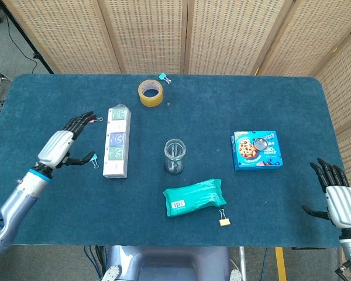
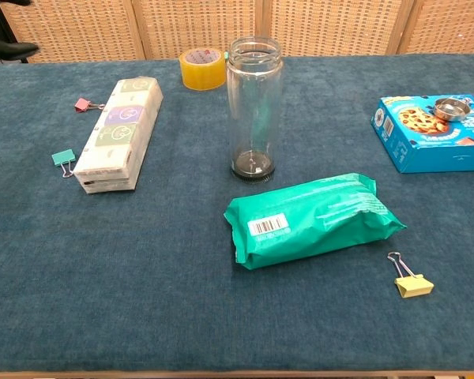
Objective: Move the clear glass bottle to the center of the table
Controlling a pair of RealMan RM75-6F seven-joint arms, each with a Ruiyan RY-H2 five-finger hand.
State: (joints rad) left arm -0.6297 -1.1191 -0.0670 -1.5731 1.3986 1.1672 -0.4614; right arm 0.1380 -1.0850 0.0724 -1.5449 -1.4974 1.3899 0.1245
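Observation:
The clear glass bottle (image 1: pixel 174 156) stands upright and lidless near the middle of the blue table; in the chest view the bottle (image 2: pixel 254 108) rises just behind a teal packet. Nothing touches it. My left hand (image 1: pixel 63 142) hovers well to the bottle's left, past the long white box, with its fingers spread and nothing in them. In the chest view only a dark fingertip (image 2: pixel 12 49) shows at the top left corner. My right hand (image 1: pixel 336 195) hangs open off the table's right front corner, far from the bottle.
A long white box (image 1: pixel 117 141) lies left of the bottle, a teal packet (image 1: pixel 194 197) in front of it, a blue cookie box (image 1: pixel 256 150) with a small metal cup to the right. A tape roll (image 1: pixel 150 92) sits at the back. Binder clips (image 1: pixel 224 220) are scattered about.

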